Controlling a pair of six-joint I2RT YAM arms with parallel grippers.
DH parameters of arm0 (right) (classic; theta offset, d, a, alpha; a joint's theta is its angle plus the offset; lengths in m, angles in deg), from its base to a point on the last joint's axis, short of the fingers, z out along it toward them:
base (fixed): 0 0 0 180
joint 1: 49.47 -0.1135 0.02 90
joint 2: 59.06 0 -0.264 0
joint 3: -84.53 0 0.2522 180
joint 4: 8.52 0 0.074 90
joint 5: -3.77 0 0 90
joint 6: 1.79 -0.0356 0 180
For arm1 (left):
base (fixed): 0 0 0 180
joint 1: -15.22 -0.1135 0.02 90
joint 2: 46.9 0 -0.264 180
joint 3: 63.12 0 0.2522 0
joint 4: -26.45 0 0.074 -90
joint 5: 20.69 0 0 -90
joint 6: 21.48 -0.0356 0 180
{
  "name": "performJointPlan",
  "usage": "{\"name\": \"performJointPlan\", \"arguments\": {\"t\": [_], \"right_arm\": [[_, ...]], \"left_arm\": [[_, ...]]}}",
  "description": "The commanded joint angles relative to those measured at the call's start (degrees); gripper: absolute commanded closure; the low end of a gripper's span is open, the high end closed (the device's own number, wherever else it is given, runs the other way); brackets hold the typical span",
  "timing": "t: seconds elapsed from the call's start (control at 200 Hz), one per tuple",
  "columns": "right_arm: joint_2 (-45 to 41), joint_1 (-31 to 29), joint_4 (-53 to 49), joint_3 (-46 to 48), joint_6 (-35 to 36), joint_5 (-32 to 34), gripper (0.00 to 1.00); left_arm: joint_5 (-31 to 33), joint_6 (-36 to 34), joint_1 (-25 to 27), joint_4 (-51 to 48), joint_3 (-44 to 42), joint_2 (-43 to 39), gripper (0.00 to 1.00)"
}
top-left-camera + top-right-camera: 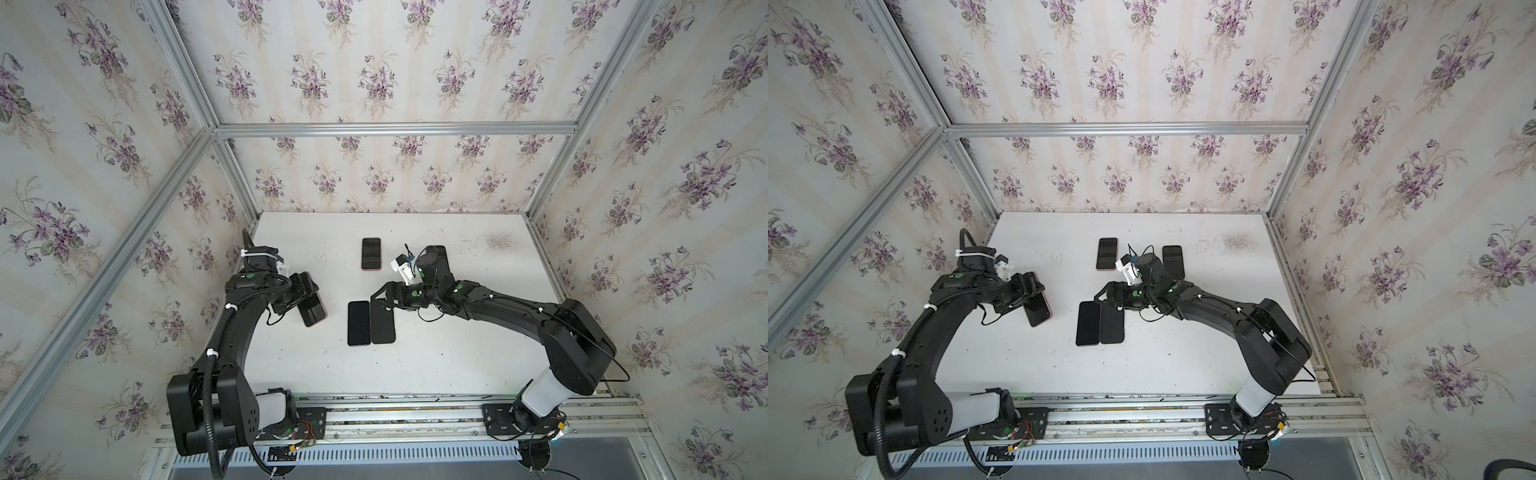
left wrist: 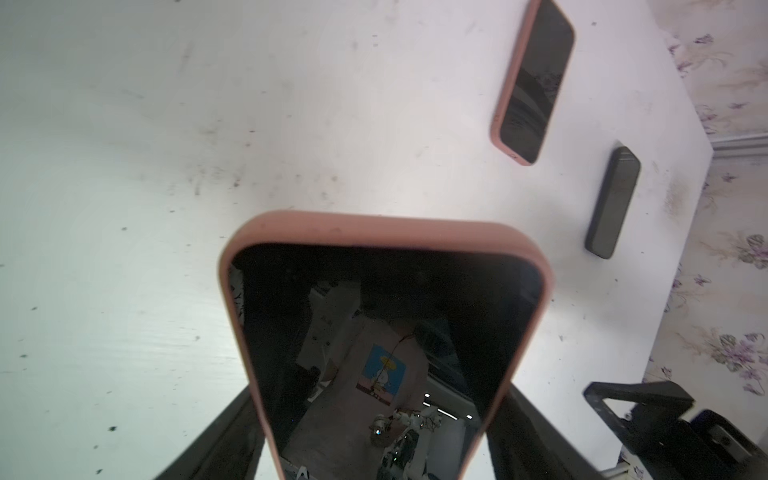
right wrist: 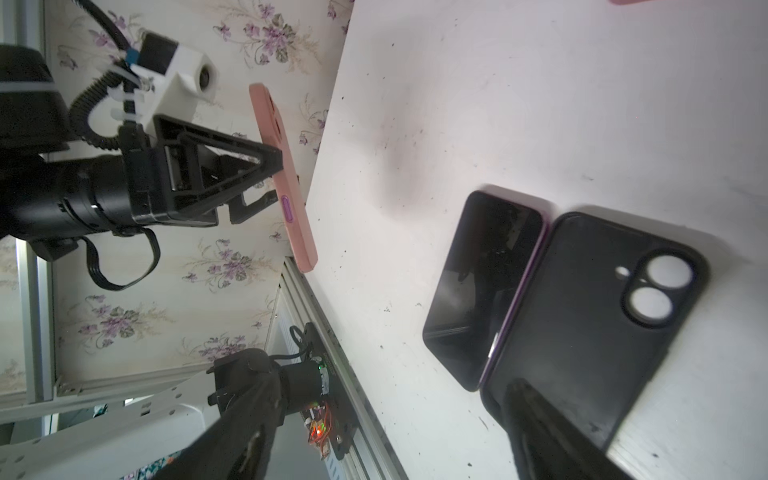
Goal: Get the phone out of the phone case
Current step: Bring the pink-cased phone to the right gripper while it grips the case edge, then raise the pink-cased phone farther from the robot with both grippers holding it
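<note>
Floral wallpaper and aluminium framing enclose a scuffed white table (image 1: 457,361). In both top views the left gripper (image 1: 309,297) is clamped on the cased phone (image 1: 314,312), a handset in a pink case, held tilted over the left part of the table. At the middle a bare phone (image 1: 358,323) lies screen up, touching a black case (image 1: 383,323) on its right. The right gripper (image 1: 380,299) hangs over the far end of that case with its jaws apart and nothing between them. Farther back a second pink-cased phone (image 1: 371,254) lies flat. In a top view a dark handset (image 1: 1173,259) shows to its right, partly behind the right arm. The left wrist view shows the cased phone (image 2: 386,332) screen towards the camera, its two long edges pinched between the black fingers (image 2: 224,436). The second pink-cased phone (image 2: 536,79) and the dark handset (image 2: 613,203) lie on the table beyond it. The right wrist view shows the bare phone (image 3: 482,286), its edge purple, against the black case (image 3: 590,316), whose camera cut-outs let the white table through. One finger (image 3: 540,428) of the right gripper crosses over the end of the case opposite the cut-outs; I cannot tell whether it touches. Beyond, the left gripper (image 3: 270,174) holds the cased phone (image 3: 291,195) edge-on, raised clear of the table.
</note>
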Motion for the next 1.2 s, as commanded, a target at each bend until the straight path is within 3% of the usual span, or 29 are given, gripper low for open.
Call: {"name": "performJointPlan", "arguments": {"t": [0.0, 0.3, 0.62, 1.194], "right_arm": [[0.85, -0.75, 6.13, -1.61, 1.5, -2.41, 0.15], [1.56, -2.53, 12.03, -2.38, 1.66, -2.99, 0.22], [2.66, -3.32, 12.84, -3.88, 1.67, -2.38, 0.32], [4.07, -4.03, 12.48, -5.15, 0.31, -2.63, 0.71]], "left_arm": [[0.96, 5.37, 4.36, 0.4, 2.22, -0.74, 0.41], [3.93, 11.83, 13.92, 1.91, 7.04, -1.45, 0.41], [5.55, 14.33, 19.7, 3.42, 9.31, -0.13, 0.42], [6.98, 15.87, 22.93, 6.73, 9.58, -0.3, 0.42]]}}
